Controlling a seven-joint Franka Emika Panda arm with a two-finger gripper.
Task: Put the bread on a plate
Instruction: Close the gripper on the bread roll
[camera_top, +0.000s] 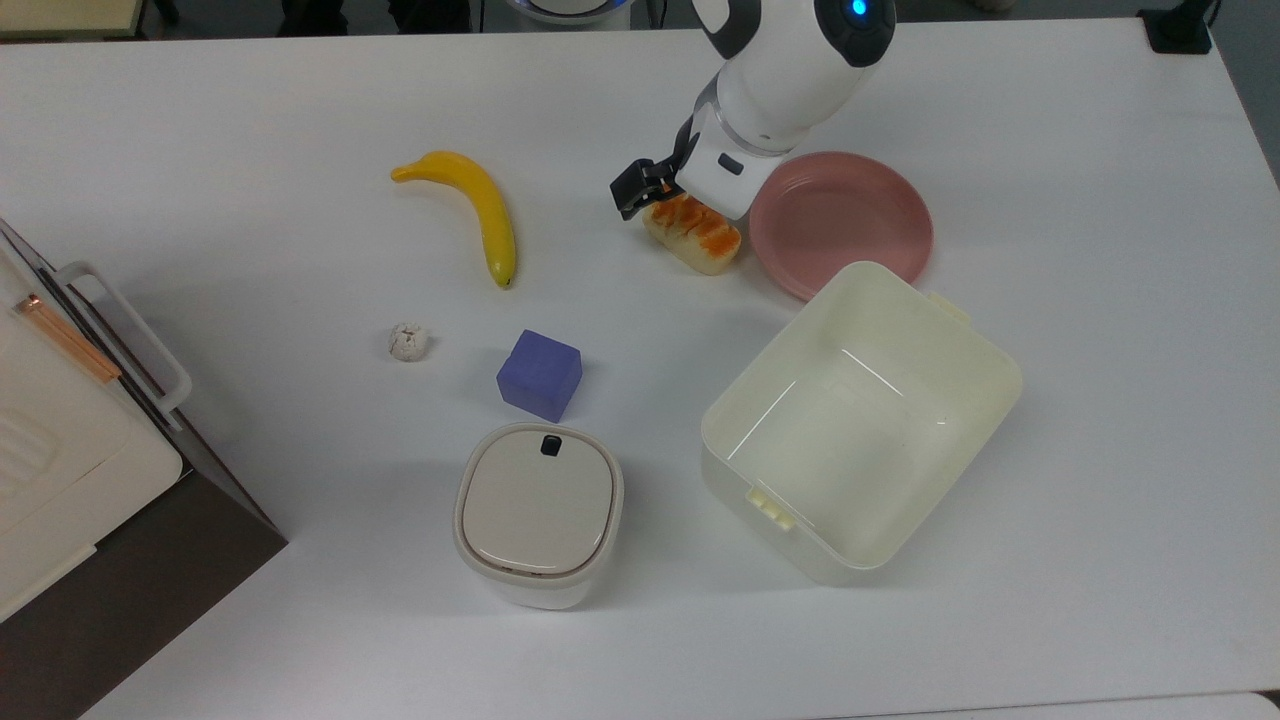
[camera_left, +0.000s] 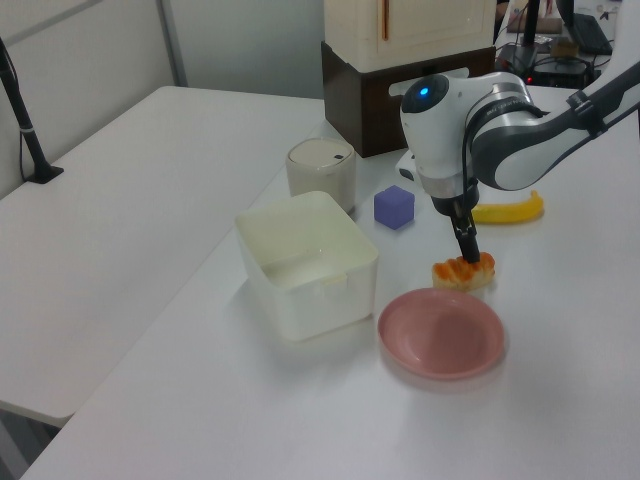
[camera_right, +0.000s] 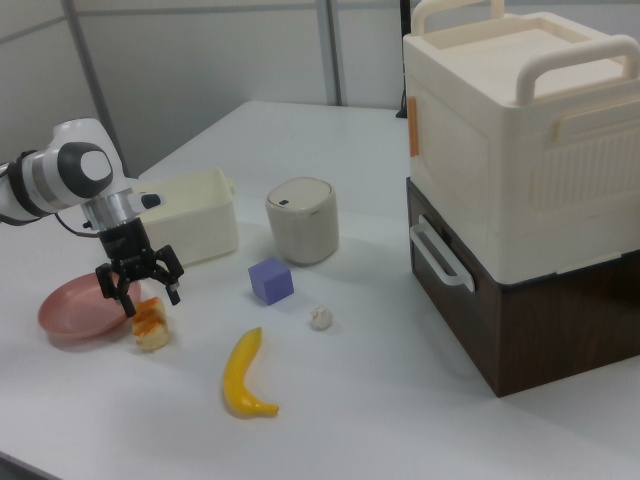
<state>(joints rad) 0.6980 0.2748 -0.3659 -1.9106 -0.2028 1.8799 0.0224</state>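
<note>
The gripper (camera_right: 140, 292), fingers spread, straddles the bread (camera_right: 150, 323) lying on the table just beside the plate (camera_top: 842, 222); it should drop lower and squeeze the loaf's cream sides

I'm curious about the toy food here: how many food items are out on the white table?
2. A small oblong orange-topped toy bread loaf lies beside the round pink plastic plate, under the tool. A yellow plastic banana lies apart, toward the top view's left.
</note>
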